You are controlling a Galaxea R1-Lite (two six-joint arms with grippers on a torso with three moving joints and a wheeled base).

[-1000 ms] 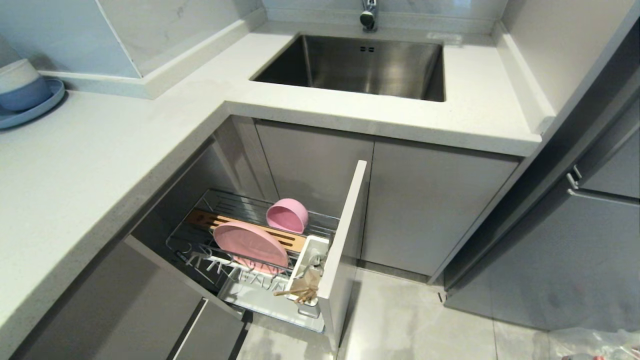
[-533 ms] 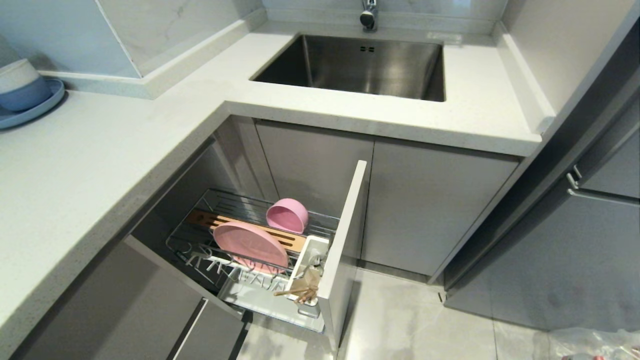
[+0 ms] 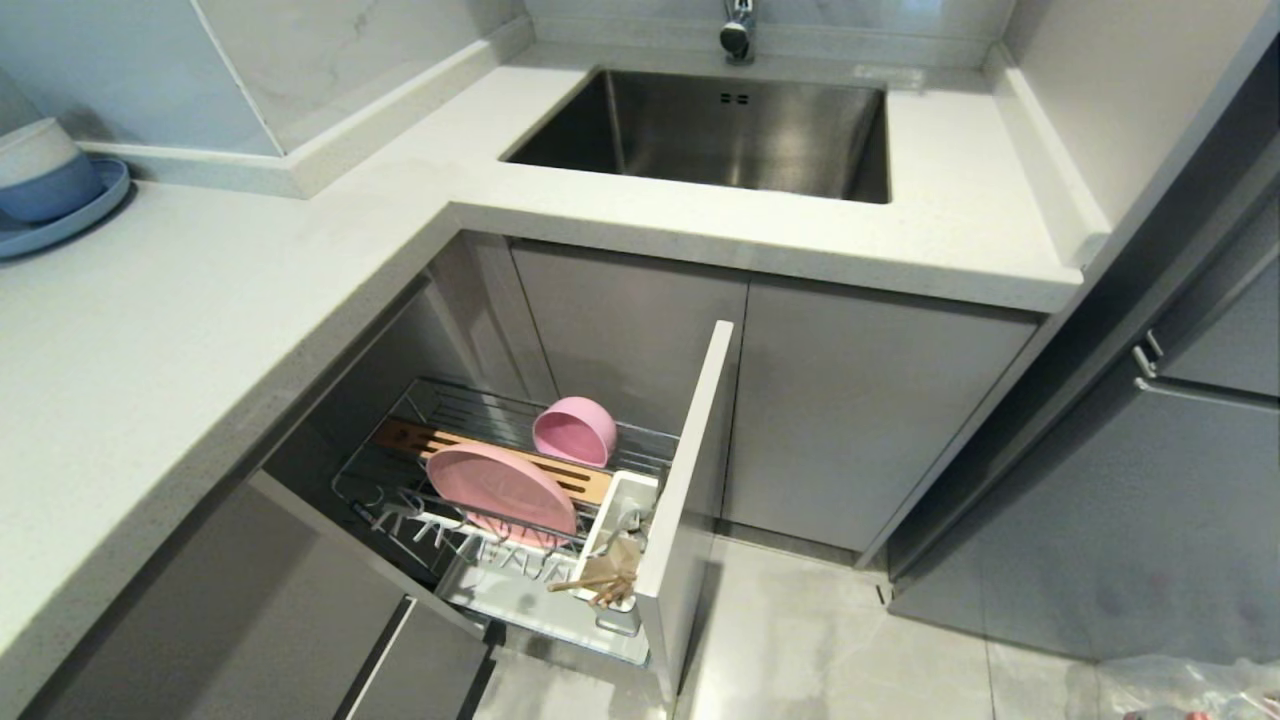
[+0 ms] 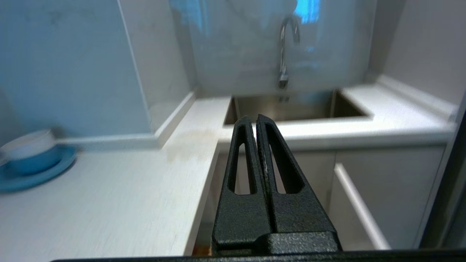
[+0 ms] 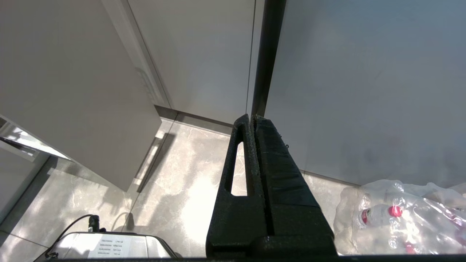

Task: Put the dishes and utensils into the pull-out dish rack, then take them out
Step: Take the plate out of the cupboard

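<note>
Two sets of jaws, both pressed tight together and holding nothing: my left gripper [image 4: 256,118] is up at counter [image 3: 180,330] level facing the sink [image 4: 291,107], and my right gripper [image 5: 252,118] hangs low over the floor [image 5: 174,171] by the grey cabinets. Down in the pull-out dish rack [image 3: 440,400], pulled open below the counter, the pink plate [image 3: 500,488] stands on edge against the wooden strip [image 3: 410,435] with the pink bowl [image 3: 574,430] just behind it. The chopsticks [image 3: 585,583] and the fork [image 3: 622,525] sit in the white utensil cup [image 3: 640,487] at the rack's front.
</note>
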